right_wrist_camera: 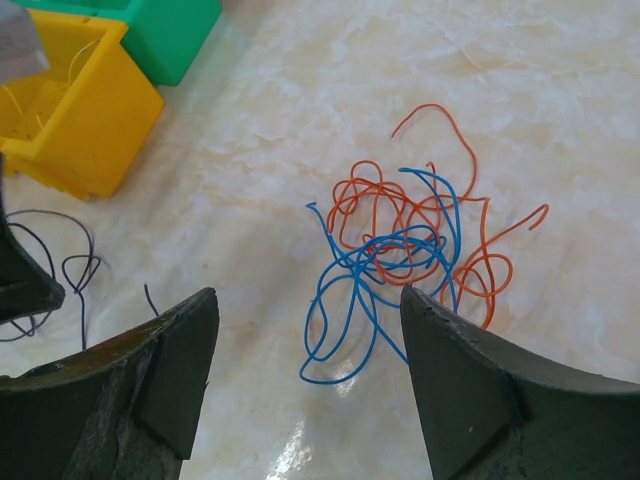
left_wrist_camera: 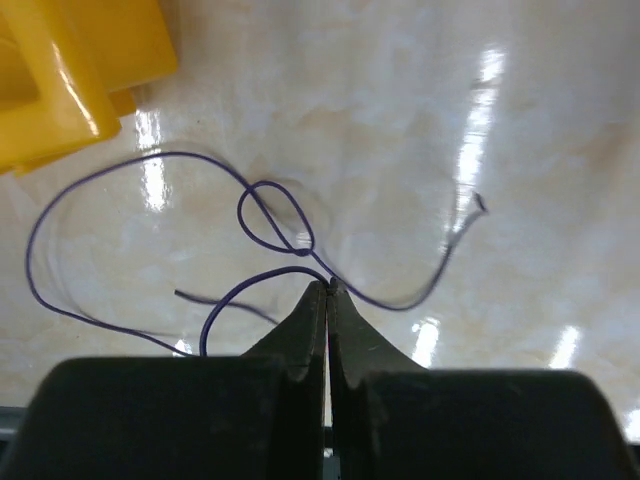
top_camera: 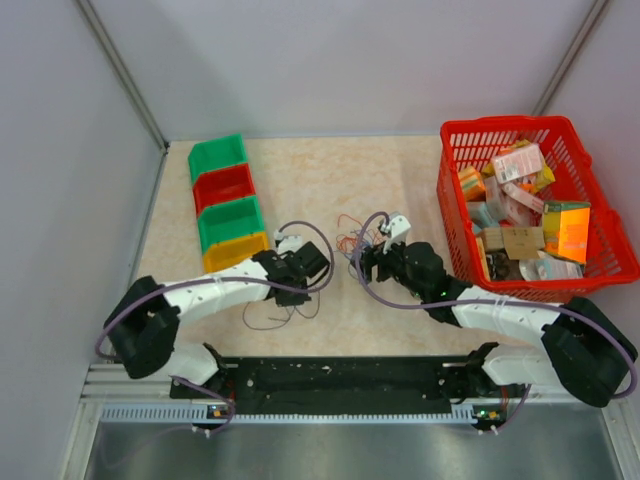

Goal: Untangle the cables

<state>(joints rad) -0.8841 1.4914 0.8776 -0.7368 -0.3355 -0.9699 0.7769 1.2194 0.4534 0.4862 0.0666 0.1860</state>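
The left pincer is pressed together with its tips nipping a purple wire, which lies by itself on the table near the yellow bin, well apart from the rest. Holding it at a single spot beside its small loop makes sense. From there the wire can be drawn along the table so the loop slides open. Whether that loop is a true knot or only a strand crossed over itself is hard to tell from the left wrist view.

The right pincer is spread wide and holds nothing, poised low just in front of the remaining blue and orange wires. They are still twisted through one another in one heap at mid-table. The wide stance suits the next pick. It leaves room to settle over a single outlying strand, probably the blue loop nearest it, without catching orange too.
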